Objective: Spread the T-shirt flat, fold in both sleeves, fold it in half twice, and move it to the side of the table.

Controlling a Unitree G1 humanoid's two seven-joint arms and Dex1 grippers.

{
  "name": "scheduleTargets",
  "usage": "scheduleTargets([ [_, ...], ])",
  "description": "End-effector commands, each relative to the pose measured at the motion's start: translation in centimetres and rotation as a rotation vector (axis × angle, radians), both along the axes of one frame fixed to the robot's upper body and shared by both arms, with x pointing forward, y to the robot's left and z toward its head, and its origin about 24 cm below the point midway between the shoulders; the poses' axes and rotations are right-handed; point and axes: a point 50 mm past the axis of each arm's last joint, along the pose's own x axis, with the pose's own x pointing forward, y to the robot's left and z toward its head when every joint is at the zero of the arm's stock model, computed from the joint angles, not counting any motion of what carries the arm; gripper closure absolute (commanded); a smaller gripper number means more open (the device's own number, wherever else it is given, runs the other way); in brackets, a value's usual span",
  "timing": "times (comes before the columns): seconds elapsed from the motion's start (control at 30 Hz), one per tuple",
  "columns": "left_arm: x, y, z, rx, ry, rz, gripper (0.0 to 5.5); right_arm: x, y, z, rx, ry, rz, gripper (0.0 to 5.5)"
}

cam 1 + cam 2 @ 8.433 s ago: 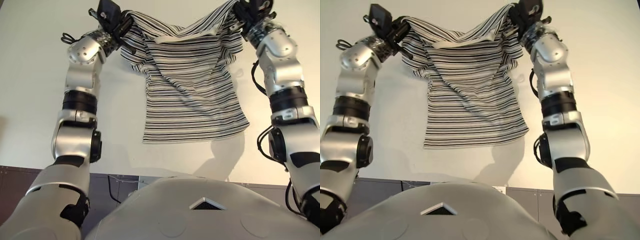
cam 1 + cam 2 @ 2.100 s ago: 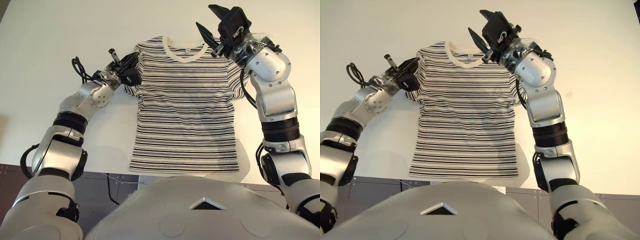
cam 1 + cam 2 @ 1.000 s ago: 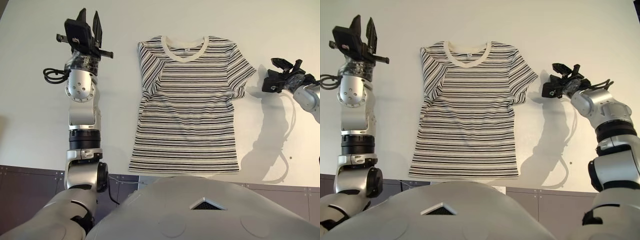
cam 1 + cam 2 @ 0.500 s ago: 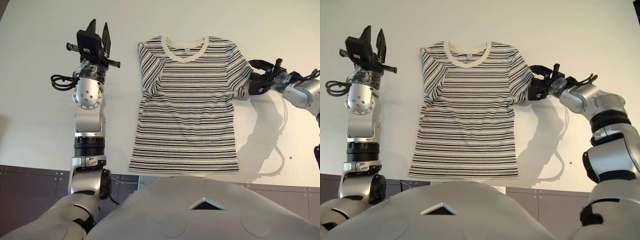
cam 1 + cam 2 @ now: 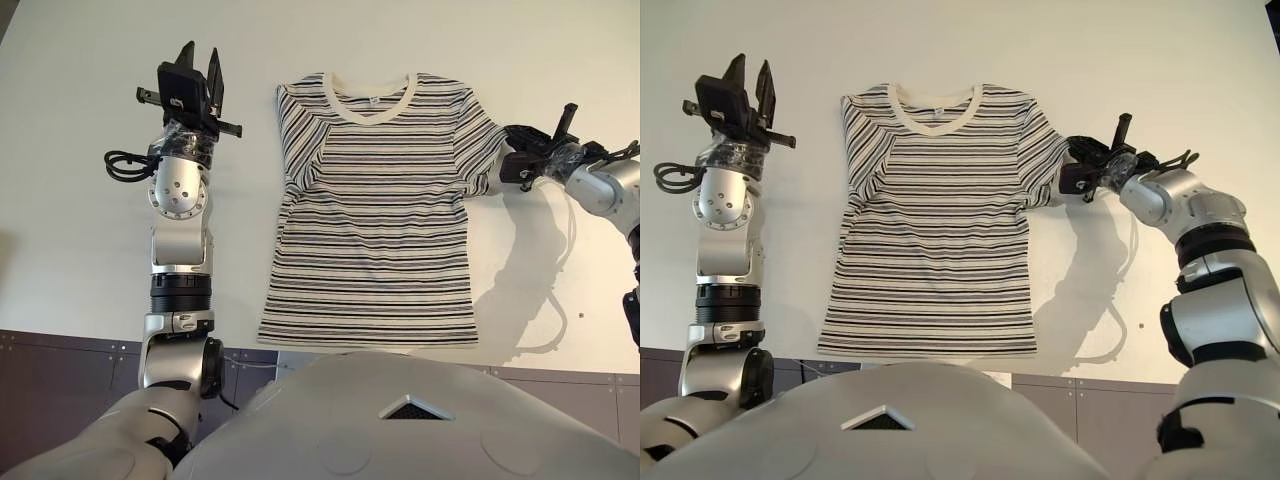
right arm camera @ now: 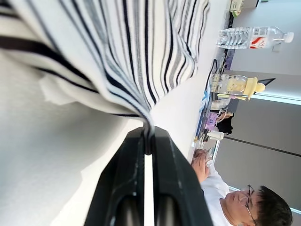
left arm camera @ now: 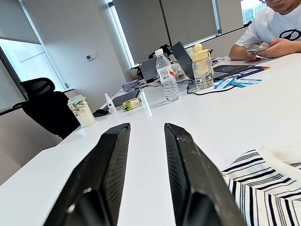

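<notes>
Over the last second the right hand [image 5: 506, 166] has stayed at the tip of the right sleeve [image 5: 478, 140], while the left hand [image 5: 199, 56] has barely shifted, drawing slightly nearer the robot. The T-shirt lies flat on the tabletop [image 5: 80, 200], collar away from the robot and hem at the near edge, so the spreading looks finished. The left sleeve [image 5: 298, 130] appears already turned in over the chest, which puts the work at the second sleeve fold. The right wrist view shows the right hand's two fingers pinched together with the sleeve's hem caught between them. The left hand stands raised beside the shirt's left shoulder, apart from the cloth, fingers spread and holding nothing. The next move probably calls for lifting the sleeve only a little and carrying it inward across the chest, so the fold line falls along the side seam, and letting go without dragging the body of the shirt out of square. Thin cloth held in a narrow pinch could slip or bunch. On the far part of the tabletop stand a bottle [image 7: 167, 75], a yellow-capped jar [image 7: 202, 68] and a cup [image 7: 81, 110], all well apart from the shirt, so none looks likely to hinder the fold.
</notes>
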Motion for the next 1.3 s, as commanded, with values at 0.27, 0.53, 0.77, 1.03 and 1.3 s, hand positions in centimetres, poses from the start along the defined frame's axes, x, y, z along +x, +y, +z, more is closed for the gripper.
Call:
scheduleTargets([
  [0.27,-0.2,0.4,-0.3,0.023,0.004,0.014,4.15,-0.5,2.7,2.1,0.253,-0.153,0.081,5.36],
  [0.53,0.0,0.4,-0.3,0.034,0.014,0.006,4.15,-0.7,7.1,3.2,0.374,-0.186,0.190,5.36],
  [0.77,0.1,0.2,-0.7,0.022,0.031,0.005,4.15,-0.2,11.3,1.6,0.346,-0.118,0.231,5.18],
  [1.03,-1.0,1.8,-1.2,0.107,0.102,-0.068,4.15,-0.4,9.6,4.5,0.507,-0.136,0.149,3.61],
  [1.3,-12.4,5.2,-3.9,0.508,0.550,-0.582,4.15,-7.1,2.8,2.9,0.325,0.144,0.188,1.97],
])
